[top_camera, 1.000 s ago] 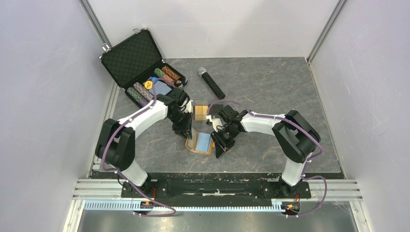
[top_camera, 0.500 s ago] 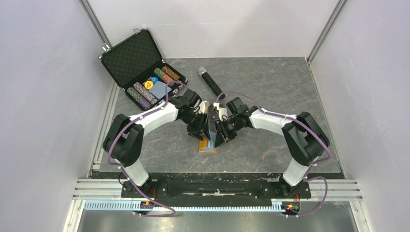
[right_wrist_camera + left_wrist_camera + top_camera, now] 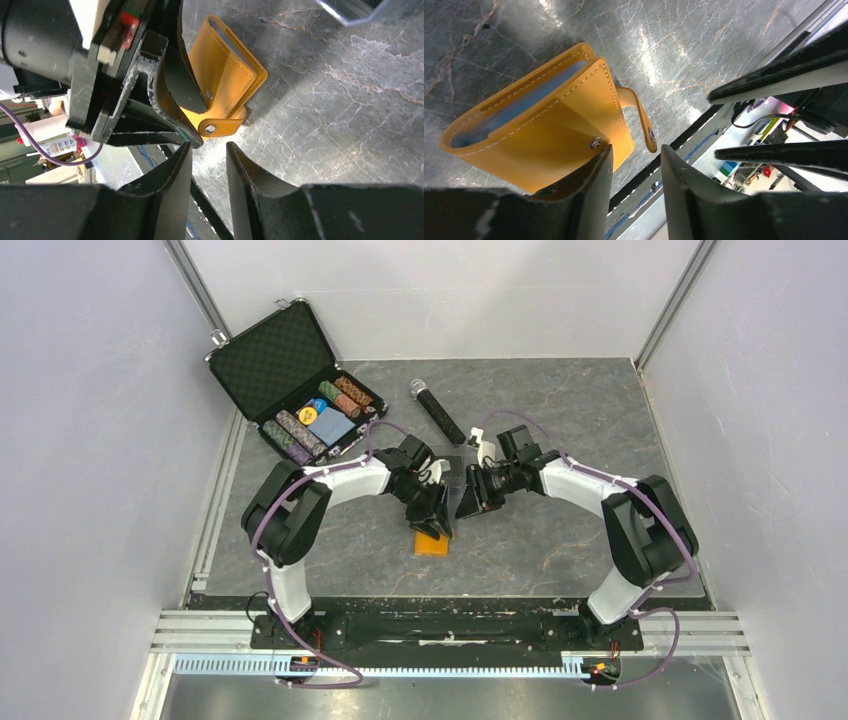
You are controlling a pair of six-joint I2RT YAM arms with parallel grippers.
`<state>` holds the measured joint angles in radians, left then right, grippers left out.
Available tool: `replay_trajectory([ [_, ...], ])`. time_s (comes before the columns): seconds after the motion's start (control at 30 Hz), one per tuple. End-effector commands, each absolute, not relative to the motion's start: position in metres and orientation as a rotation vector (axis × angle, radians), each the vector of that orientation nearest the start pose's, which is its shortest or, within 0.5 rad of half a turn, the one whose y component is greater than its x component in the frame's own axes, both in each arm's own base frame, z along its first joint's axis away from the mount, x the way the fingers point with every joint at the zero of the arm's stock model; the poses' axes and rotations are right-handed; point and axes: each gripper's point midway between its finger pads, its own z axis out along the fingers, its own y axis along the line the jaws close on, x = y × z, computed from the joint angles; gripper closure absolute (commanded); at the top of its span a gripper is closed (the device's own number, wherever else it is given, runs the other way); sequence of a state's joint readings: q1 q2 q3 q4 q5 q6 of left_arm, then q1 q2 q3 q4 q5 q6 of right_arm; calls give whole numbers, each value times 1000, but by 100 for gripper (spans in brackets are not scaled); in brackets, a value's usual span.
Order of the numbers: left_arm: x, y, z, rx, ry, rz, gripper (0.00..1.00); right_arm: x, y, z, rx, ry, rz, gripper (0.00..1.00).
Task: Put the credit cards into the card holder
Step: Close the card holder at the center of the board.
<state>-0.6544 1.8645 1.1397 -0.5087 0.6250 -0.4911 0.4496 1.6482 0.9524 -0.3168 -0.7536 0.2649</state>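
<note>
Near the front middle of the grey marbled surface (image 3: 560, 420), just ahead of the two arms' meeting point, lies the orange wallet (image 3: 432, 543). It is folded over on itself, with a strip of light blue lining showing along its open edge in the left wrist view. Its closing tab (image 3: 644, 120) hangs loose past the fold, so the round snap on the tab is apart from the stud on the wallet's face (the flap is unfastened). Whether any cards sit inside cannot be told from these views.

The left claw (image 3: 636, 155) is released: its two fingers stand apart, and the wallet's corner by the tab, the surface and the table's front rail show through the gap. One of those fingers (image 3: 591, 195) lies over the lower corner of the wallet (image 3: 549, 125), close to the stud; in the right wrist view it looks pressed to the wallet's face.

The right claw (image 3: 209, 150) is also released and grips nothing. It hovers just beside the left claw, its fingertips pointing at the tab end of the wallet (image 3: 225, 75) but apart from it.

Well behind, at the far left, an open black case (image 3: 275, 360) holds stacked chips, and a black microphone (image 3: 437, 412) lies near the far middle.
</note>
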Motion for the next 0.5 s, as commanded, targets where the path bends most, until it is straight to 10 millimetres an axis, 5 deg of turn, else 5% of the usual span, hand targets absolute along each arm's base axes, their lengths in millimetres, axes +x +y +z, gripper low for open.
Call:
replay_trajectory([
  [0.0, 209, -319, 45, 414, 2961, -1151, 59, 265, 278, 85, -549, 2520, 1281, 66],
  [0.23, 200, -309, 41, 413, 2976, -1115, 65, 278, 310, 83, -600, 2505, 1310, 74],
  [0.47, 206, -307, 60, 383, 2884, -1123, 60, 272, 325, 43, -611, 2593, 1238, 86],
])
